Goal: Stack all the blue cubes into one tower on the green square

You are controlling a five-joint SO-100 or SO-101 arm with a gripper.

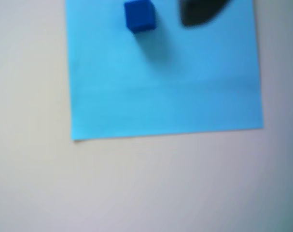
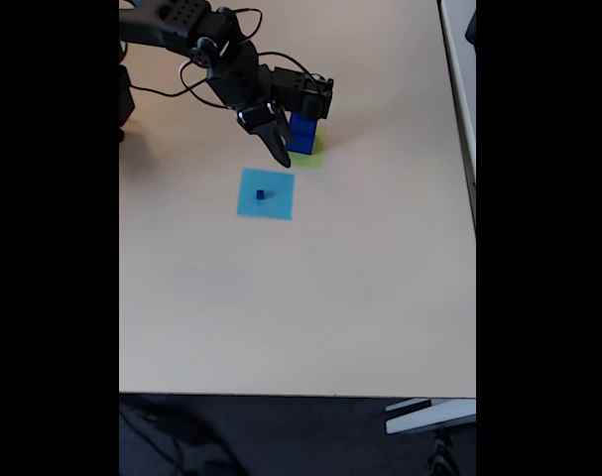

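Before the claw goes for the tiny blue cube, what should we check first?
1. Tiny blue cube sits alone on the light-blue square, nothing touching it: ok.
2. Claw hangs above the table between the two paper squares, not yet over the cube: not ok, it needs lining up.
3. Claw empty and open enough for the cube: empty ok, nothing is held in the fingers; open enough, cannot tell.
4. Tower of blue cubes stands on the green square: ok.
5. Top of the tower flat and free for one more cube: cannot tell, the arm partly hides it.
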